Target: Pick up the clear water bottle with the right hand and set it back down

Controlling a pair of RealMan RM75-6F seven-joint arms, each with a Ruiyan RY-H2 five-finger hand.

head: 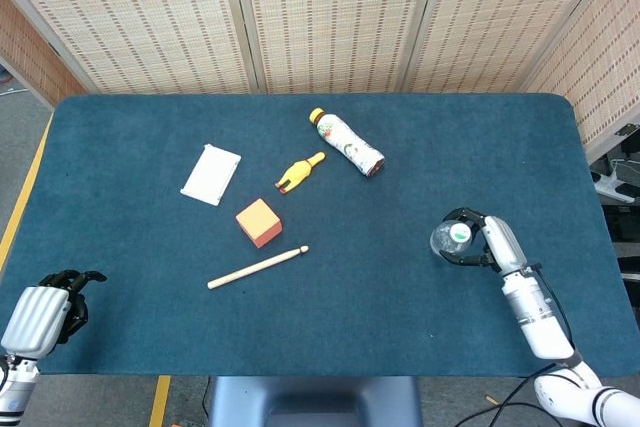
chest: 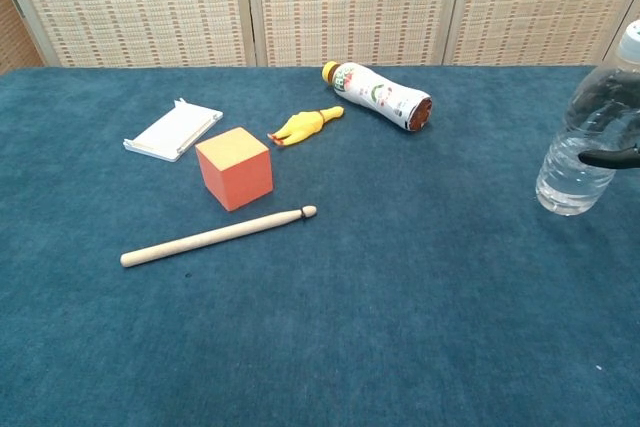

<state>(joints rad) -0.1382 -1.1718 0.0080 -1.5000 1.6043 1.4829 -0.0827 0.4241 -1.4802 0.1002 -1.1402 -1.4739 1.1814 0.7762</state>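
Observation:
The clear water bottle [head: 450, 238] [chest: 583, 147] with a white cap stands nearly upright at the right side of the blue table [head: 400, 327], its base at or just above the cloth. My right hand [head: 487, 244] wraps its dark fingers [chest: 612, 157] around the bottle's middle and grips it. At the front left corner my left hand [head: 42, 309] rests with fingers curled in, holding nothing; the chest view does not show it.
A labelled bottle with a yellow cap [head: 347, 143] lies at the back centre. Near it lie a yellow rubber chicken [head: 299, 172], a white pad [head: 211, 174], an orange cube [head: 259, 222] and a wooden stick [head: 257, 267].

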